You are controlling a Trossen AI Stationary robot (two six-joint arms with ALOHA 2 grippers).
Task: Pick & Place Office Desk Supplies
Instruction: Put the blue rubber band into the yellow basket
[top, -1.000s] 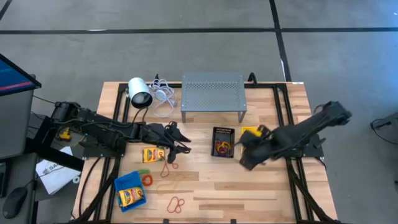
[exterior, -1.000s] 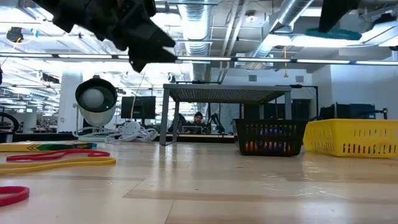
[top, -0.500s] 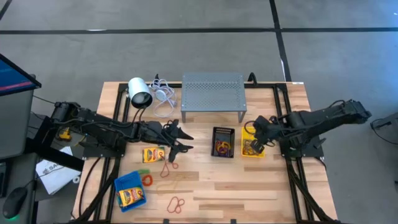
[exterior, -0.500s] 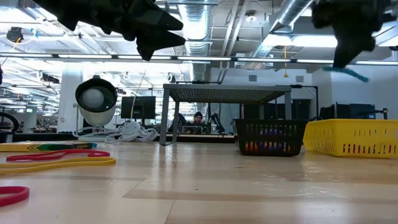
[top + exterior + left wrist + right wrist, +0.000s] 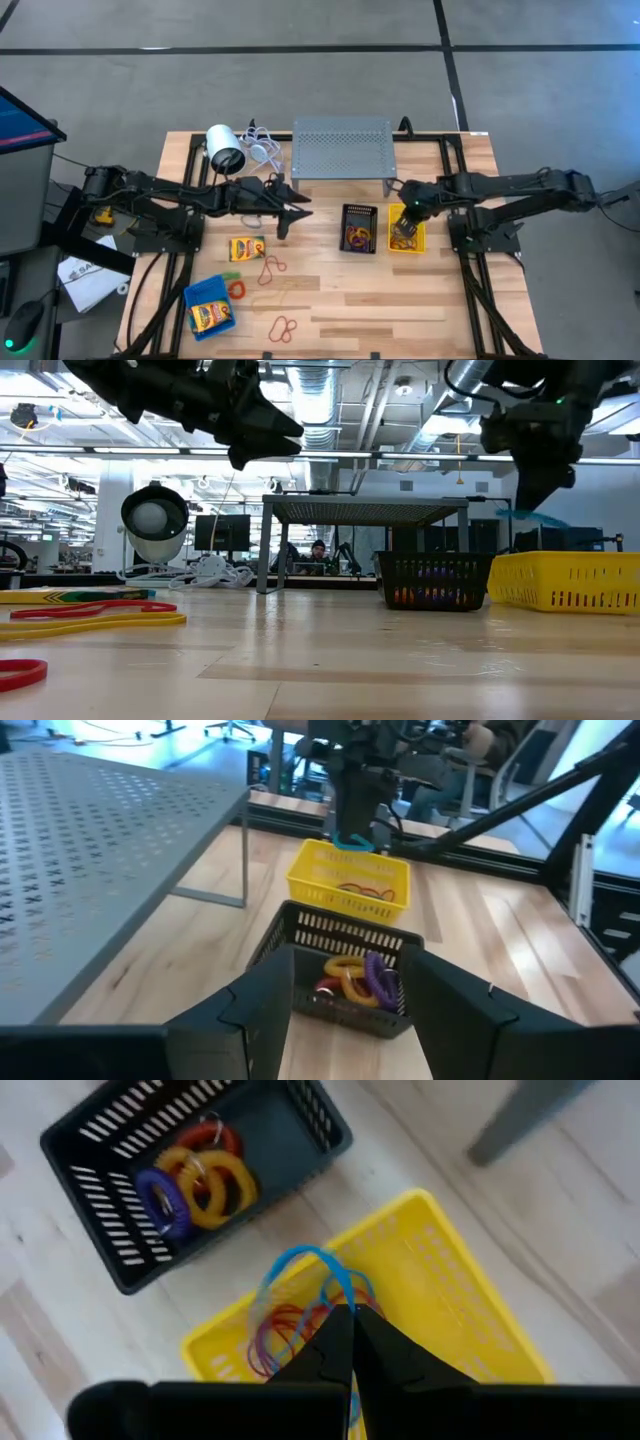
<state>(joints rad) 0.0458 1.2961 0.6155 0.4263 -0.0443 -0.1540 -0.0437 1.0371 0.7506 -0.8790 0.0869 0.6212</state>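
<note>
Above one yellow bin [image 5: 406, 229], right jaws [image 5: 352, 1318] pinch one pale blue band [image 5: 305, 1268]; left jaws [image 5: 345, 1005] stand apart, empty.

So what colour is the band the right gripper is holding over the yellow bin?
Pale blue band, clearest in the right wrist view.

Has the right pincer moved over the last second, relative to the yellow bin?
Yes. The right pincer, shut on a pale blue rubber-band loop, came down lower over the small rectangular yellow plastic bin.
</note>
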